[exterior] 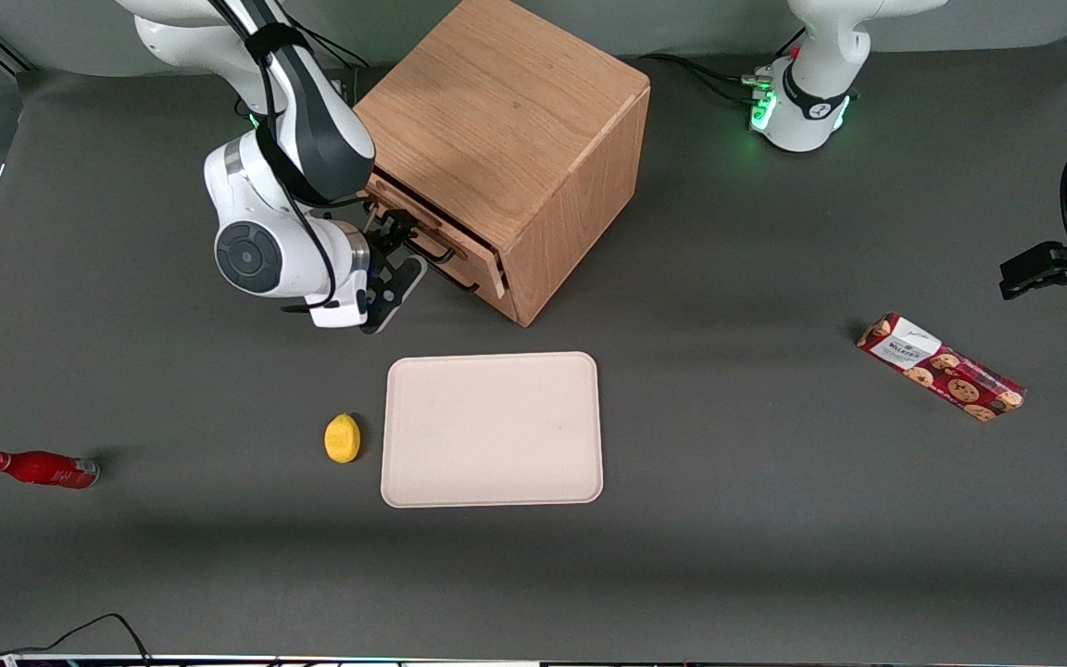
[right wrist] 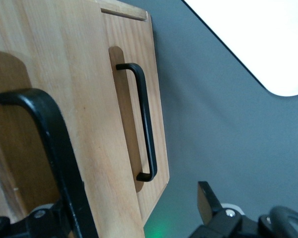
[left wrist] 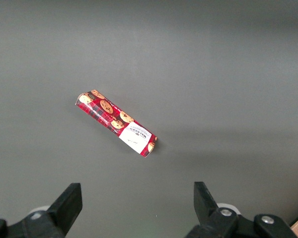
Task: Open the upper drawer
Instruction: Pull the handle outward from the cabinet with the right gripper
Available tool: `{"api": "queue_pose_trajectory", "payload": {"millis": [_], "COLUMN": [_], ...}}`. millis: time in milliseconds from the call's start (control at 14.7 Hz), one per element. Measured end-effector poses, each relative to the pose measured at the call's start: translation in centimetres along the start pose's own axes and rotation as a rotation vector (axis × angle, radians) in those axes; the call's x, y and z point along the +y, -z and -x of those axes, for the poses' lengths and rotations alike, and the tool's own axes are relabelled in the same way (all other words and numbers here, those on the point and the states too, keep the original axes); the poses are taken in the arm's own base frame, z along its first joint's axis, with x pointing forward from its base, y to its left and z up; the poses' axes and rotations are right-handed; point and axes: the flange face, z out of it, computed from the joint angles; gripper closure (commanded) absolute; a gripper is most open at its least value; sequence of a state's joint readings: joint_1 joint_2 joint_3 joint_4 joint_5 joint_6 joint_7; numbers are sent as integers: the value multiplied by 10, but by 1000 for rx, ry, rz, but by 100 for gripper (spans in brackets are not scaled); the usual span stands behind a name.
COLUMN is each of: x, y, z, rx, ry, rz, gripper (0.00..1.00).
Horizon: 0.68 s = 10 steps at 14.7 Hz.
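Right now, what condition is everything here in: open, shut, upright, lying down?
upper drawer: pulled out slightly
lower drawer: shut
gripper: at the upper drawer's handle
red bottle: lying on its side
cookie pack: lying flat, sealed
tray: flat, nothing on it
lemon: beside the tray

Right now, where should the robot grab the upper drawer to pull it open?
By the thin black bar handle on the front of the upper drawer. The bar stands off the wood, leaving room for a finger. Come down from above, along the drawer front, where the open hand hovers, one finger each side of the bar.
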<state>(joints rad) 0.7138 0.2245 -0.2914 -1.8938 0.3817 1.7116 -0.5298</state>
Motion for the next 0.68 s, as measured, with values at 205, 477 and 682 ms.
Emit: {"api": "queue_pose_trajectory", "payload": {"millis": [205, 477, 682], "x": [18, 38, 50], "y": [4, 10, 14], "z": [5, 7, 6], "rx": [10, 26, 33], "ry": [21, 44, 57], "rz": [1, 11, 20], "gripper": [0, 0, 0]}}
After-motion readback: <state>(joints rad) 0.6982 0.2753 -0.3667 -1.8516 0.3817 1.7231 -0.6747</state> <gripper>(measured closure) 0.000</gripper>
